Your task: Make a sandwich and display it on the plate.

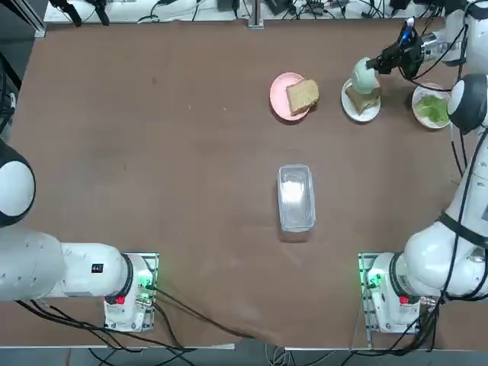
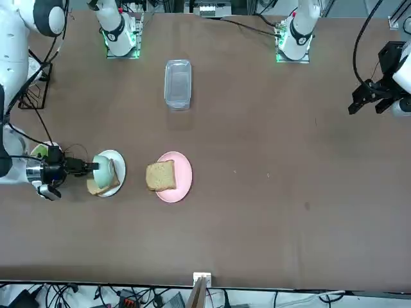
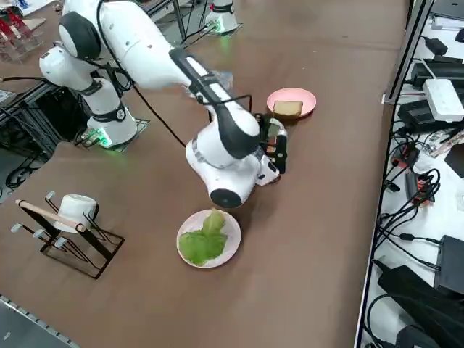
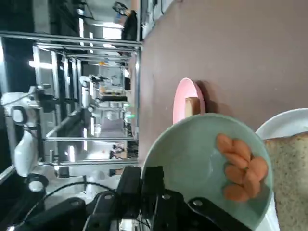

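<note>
The sandwich's parts lie apart. One bread slice (image 1: 364, 99) rests on the white plate (image 1: 352, 113) at the far right of the table. My right gripper (image 1: 375, 66) is shut on the rim of a pale-green bowl (image 1: 363, 75), held tilted on its side just above that plate. In the wrist view the bowl (image 4: 202, 159) holds several orange filling pieces (image 4: 240, 166), which lie near its lower rim above the bread (image 4: 291, 178). A second slice (image 1: 303, 95) sits on the pink plate (image 1: 282, 99). The lettuce (image 1: 433, 108) lies on another white plate by the table's right edge.
A clear lidded container (image 1: 296, 197) lies at mid-table. A wire rack with a white cup (image 3: 72, 210) stands on the table near its right edge. Cables (image 3: 406, 181) run along a shelf beyond the far edge.
</note>
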